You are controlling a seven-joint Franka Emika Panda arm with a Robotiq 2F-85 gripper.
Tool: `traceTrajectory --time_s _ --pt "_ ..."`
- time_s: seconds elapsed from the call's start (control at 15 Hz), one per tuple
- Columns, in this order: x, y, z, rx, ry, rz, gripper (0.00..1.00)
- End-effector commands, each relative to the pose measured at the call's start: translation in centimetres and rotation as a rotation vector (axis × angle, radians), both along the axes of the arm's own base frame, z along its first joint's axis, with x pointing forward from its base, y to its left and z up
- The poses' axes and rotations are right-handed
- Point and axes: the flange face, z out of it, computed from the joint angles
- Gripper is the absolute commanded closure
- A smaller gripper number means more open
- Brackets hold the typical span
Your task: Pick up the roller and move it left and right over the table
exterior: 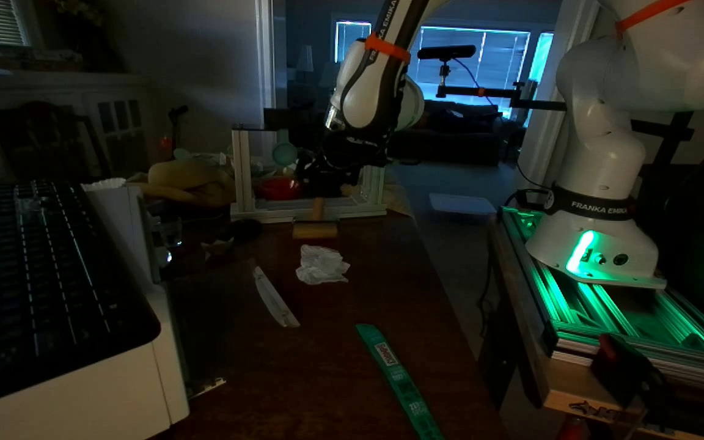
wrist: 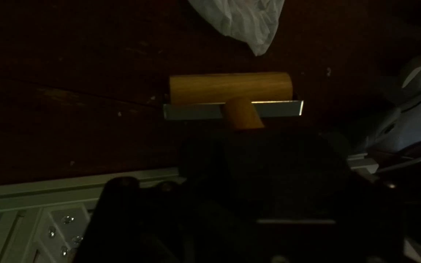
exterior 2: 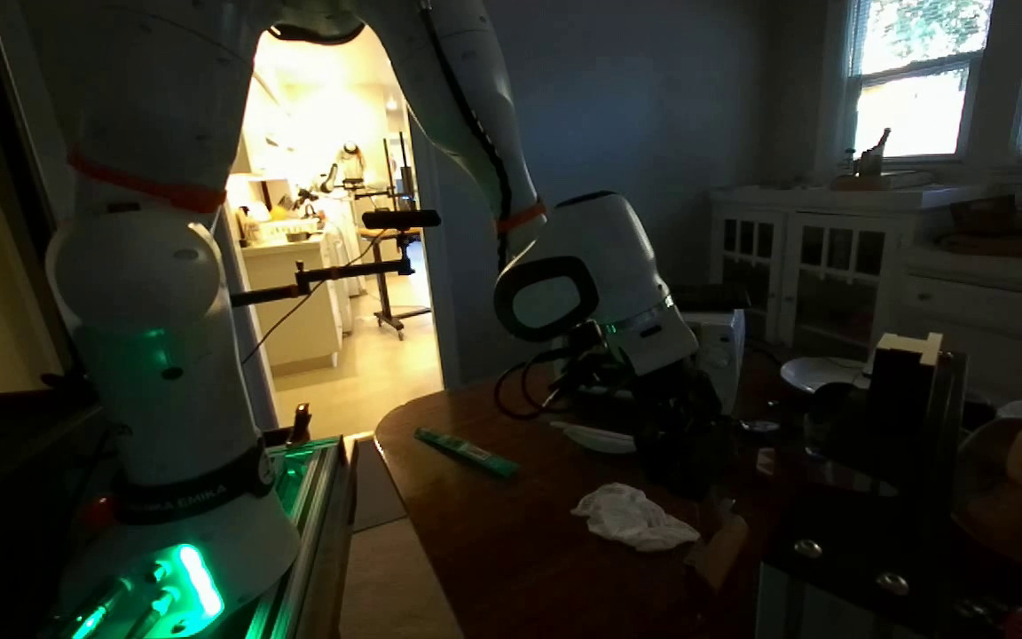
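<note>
The roller, a light wooden cylinder point(wrist: 228, 87) in a metal bracket point(wrist: 196, 111), lies across the middle of the wrist view. Its wooden handle point(exterior: 318, 208) runs up into my dark gripper point(exterior: 321, 192), which is shut around it; the upper handle is hidden and the fingers are too dark to make out. Both exterior views show the roller point(exterior 2: 722, 543) low over the dark brown table point(exterior: 333, 373), towards the framed end. Whether the cylinder touches the tabletop I cannot tell.
Crumpled white paper point(exterior: 321, 264) lies close to the roller. A pale strip point(exterior: 274, 297) and a green packet point(exterior: 396, 376) are farther along the table. Behind the roller stands a light frame point(exterior: 242, 171) with a red bowl point(exterior: 278, 188). A white cabinet point(exterior: 77, 385) flanks the table.
</note>
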Motion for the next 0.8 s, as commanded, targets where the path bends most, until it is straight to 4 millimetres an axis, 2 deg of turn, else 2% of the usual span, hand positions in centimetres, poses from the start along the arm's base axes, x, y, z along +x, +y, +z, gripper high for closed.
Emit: traceTrajectory --time_s 0.0,0.73 --pt "-0.4 -0.7 1.9 0.031 0.023 -0.016 0.66" --pt "0.1 -3.7 6.8 0.174 0.156 -0.061 0.66"
